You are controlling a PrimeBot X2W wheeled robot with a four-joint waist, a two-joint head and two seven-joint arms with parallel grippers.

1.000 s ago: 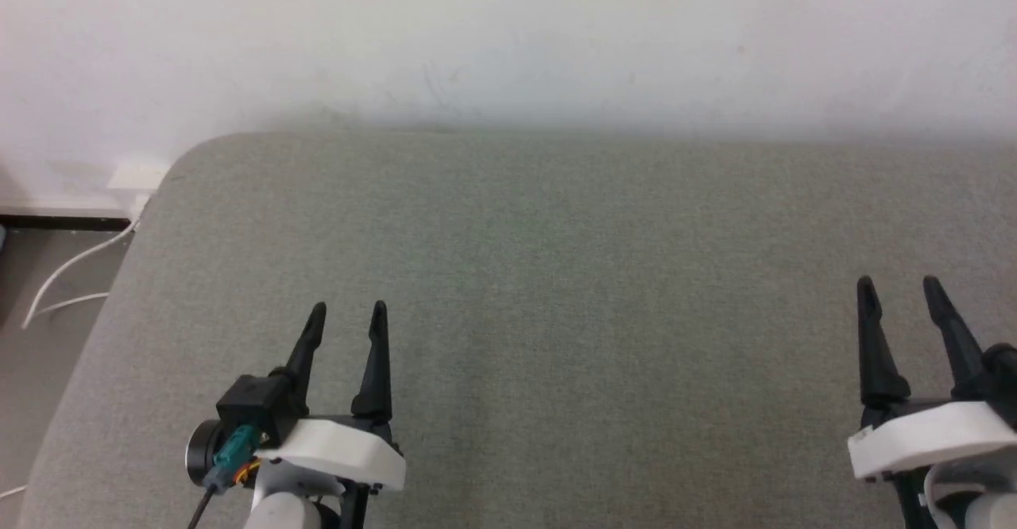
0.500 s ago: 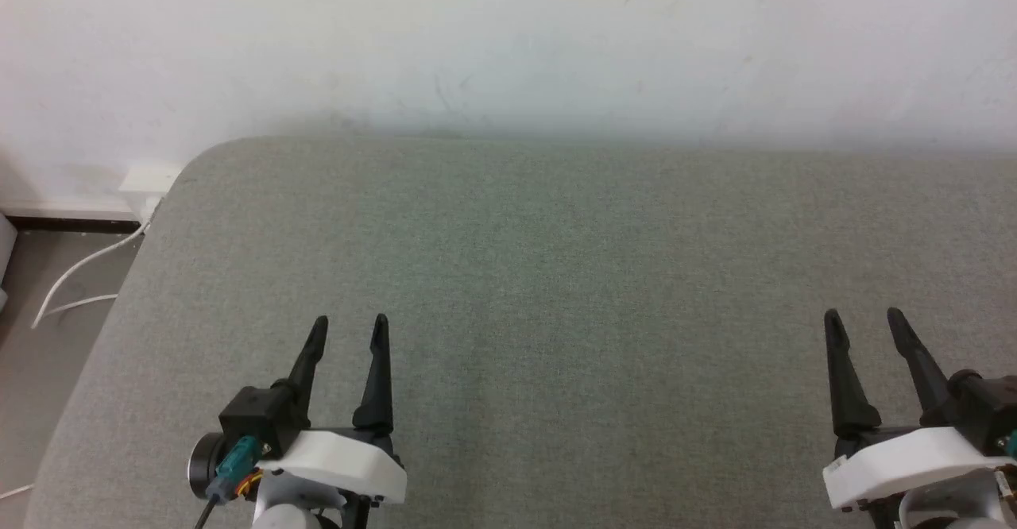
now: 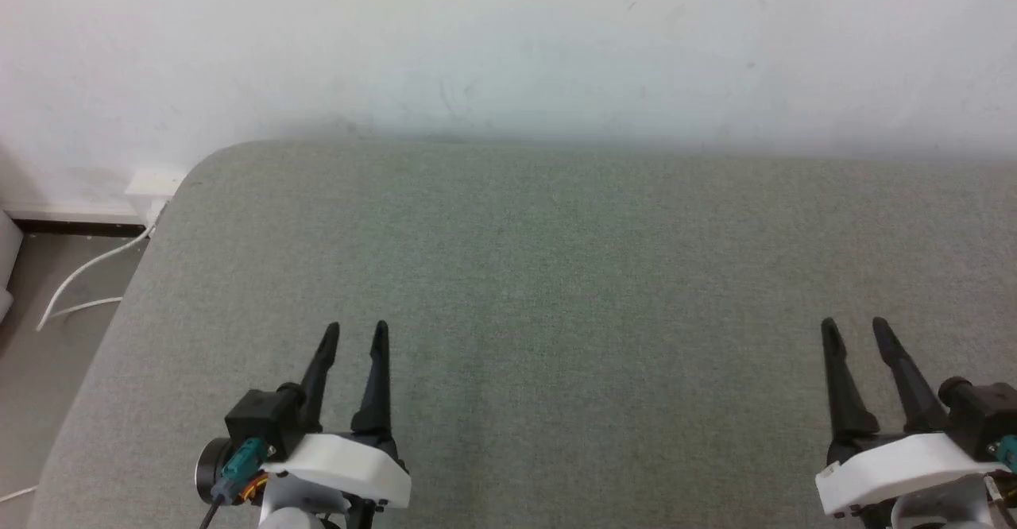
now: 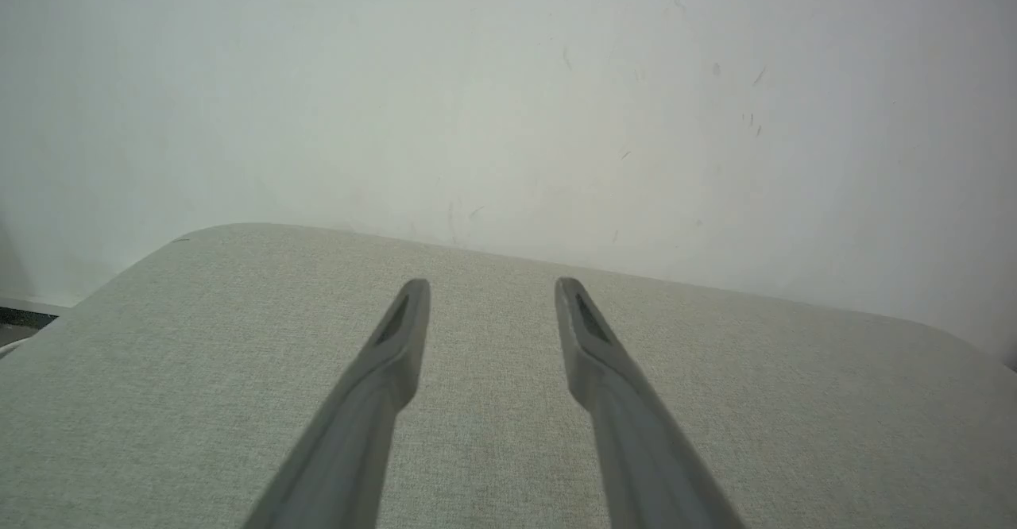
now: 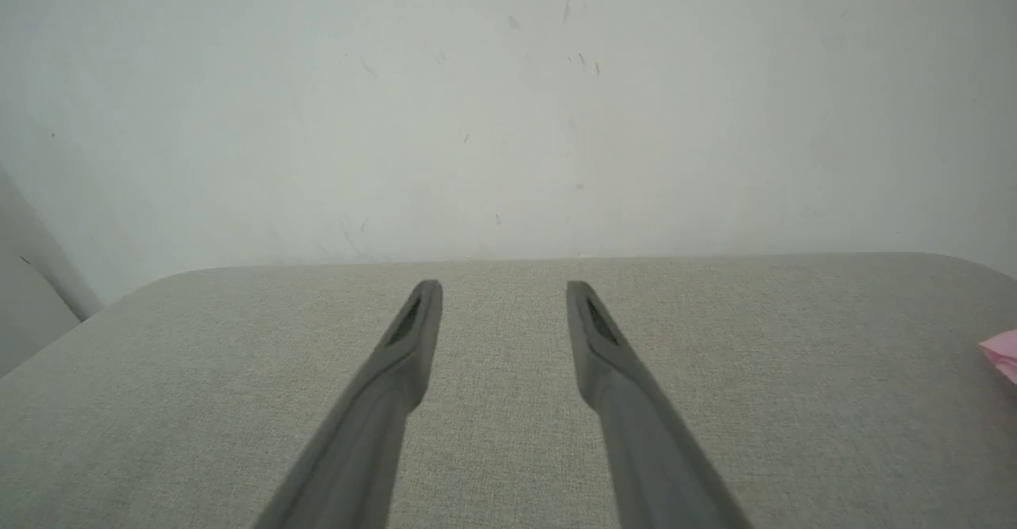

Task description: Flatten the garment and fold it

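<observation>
You face a plain off-white wall [image 3: 508, 36], lightly scuffed, running across the far side of the scene. Below it lies a broad padded surface [image 3: 556, 259] covered in grey-green woven fabric, flat and matte, with a rounded far-left corner. Your left gripper [image 3: 357, 327] sits at the near left, poised above the fabric with its white wrist housing at the bottom edge and its two long dark fingers pointing toward the wall. Its jaws are parted, with only fabric showing between them, as the left wrist view [image 4: 491, 284] confirms. Your right gripper [image 3: 854, 322] sits at the near right in much the same pose, fingers pointing away from you and leaning slightly left. Its jaws stand apart too and hold nothing, which the right wrist view [image 5: 503, 284] also shows. The two grippers are well apart from each other. The garment [image 5: 1003, 354] appears as a small light pink corner at the right edge of the right wrist view, lying on the padded surface to the right of your right gripper and clear of its fingers. On the floor [image 3: 48, 291] past the left edge, a thin white cable [image 3: 87, 263] curves up to a small white wall socket [image 3: 155, 183].
</observation>
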